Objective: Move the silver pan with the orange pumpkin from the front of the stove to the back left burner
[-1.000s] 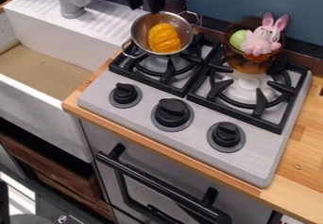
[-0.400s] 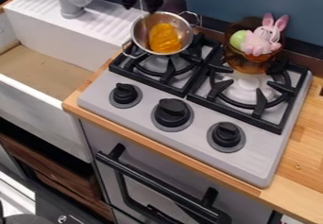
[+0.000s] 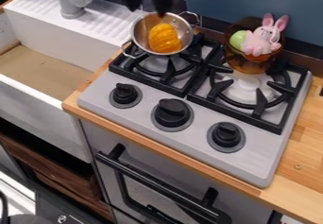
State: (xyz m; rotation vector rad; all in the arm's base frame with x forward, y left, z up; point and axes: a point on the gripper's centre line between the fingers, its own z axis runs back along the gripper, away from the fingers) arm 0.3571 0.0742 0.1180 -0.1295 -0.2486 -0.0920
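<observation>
At the top edge, the black gripper (image 3: pixel 147 10) hangs open just behind the metal pot, with a gap between its two fingers and nothing seen held. Its right fingertip overlaps the back rim of the pot (image 3: pixel 142 30). The two-handled silver pot stands on the left burner. A ridged orange-yellow object (image 3: pixel 165 38) lies in it, below and to the right of the gripper. On the right burner is an amber see-through bowl or pot (image 3: pixel 245 63), with a pink bunny toy (image 3: pixel 262 39) and a green egg-like object (image 3: pixel 238 39) at its top.
The stove (image 3: pixel 135 119) has black grates and three black knobs. Left of it are a white sink (image 3: pixel 47 107) and a grey faucet (image 3: pixel 72 1) by a ribbed drainboard. A blue panel (image 3: pixel 252 1) rises behind. Wooden counter (image 3: pixel 302 147) borders the stove on the right.
The gripper has shifted slightly within the top edge, and its fingers stand a little wider apart than a second ago. The pot, the orange-yellow object and the bunny stay in place.
</observation>
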